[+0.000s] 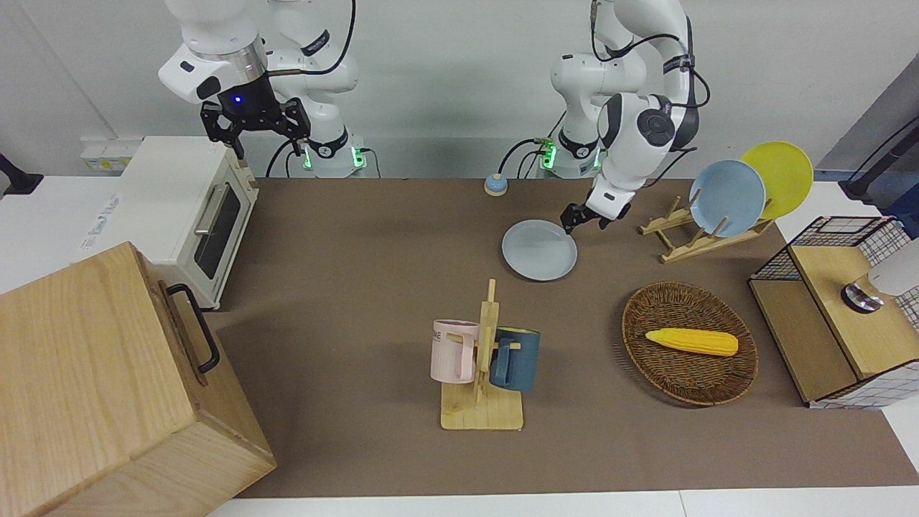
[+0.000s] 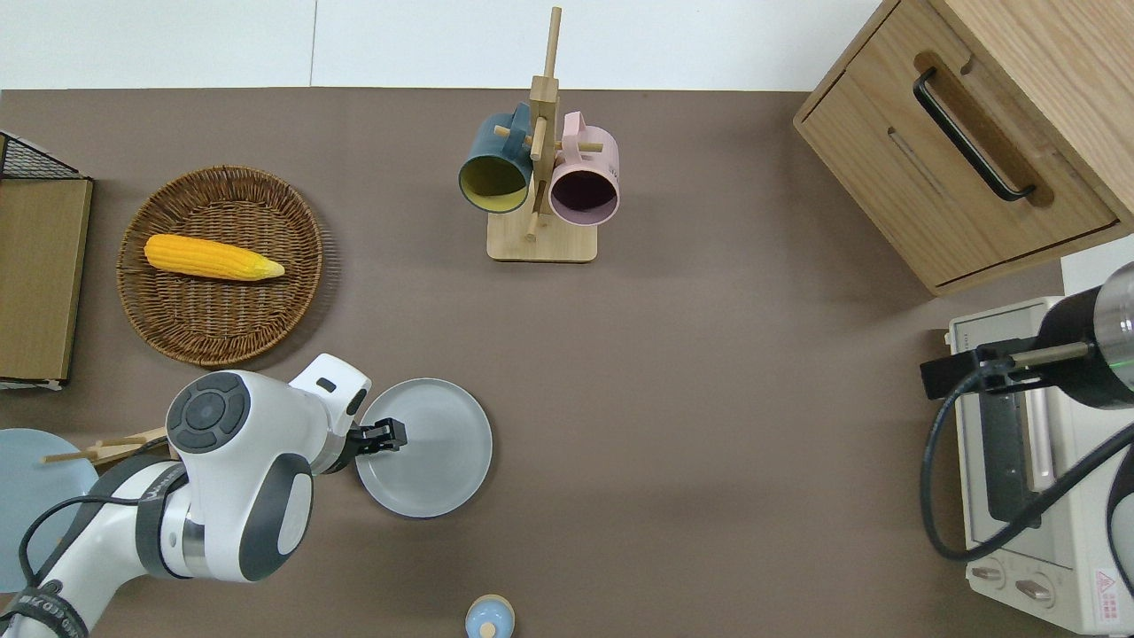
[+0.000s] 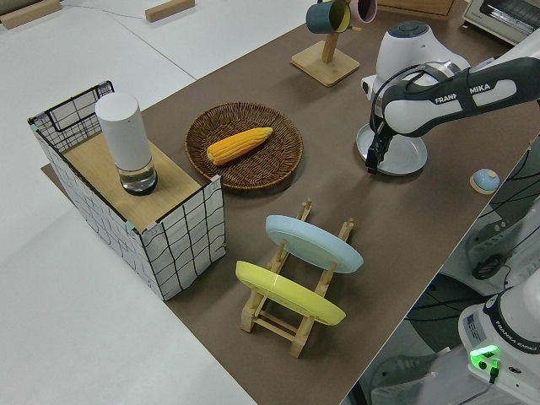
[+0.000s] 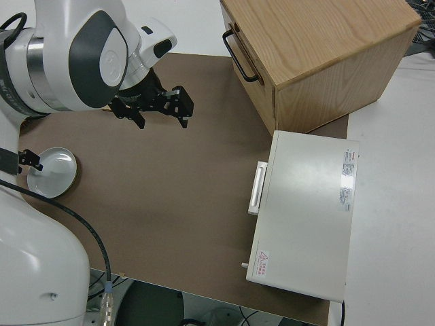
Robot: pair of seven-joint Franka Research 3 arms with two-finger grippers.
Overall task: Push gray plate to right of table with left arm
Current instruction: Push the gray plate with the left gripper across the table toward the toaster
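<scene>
The gray plate [image 1: 539,250] [image 2: 423,447] [image 3: 395,152] lay flat on the desk [image 1: 359,287] [image 2: 709,399], farther from the robots than the small blue bell [image 1: 495,184] [image 2: 489,618] and nearer to them than the mug rack [image 1: 482,373] [image 2: 540,177]. The left gripper [image 1: 583,218] [image 2: 383,437] [image 3: 371,160] was low at the plate's rim on the side toward the left arm's end of the desk, over that edge; whether its fingers were parted or closed could not be determined. The wicker basket [image 1: 689,352] [image 2: 221,266] holding the corn cob [image 1: 692,342] [image 2: 213,257] stood farther out toward that same end, and the right arm was parked, its gripper [image 1: 255,126] [image 4: 153,109] released.
</scene>
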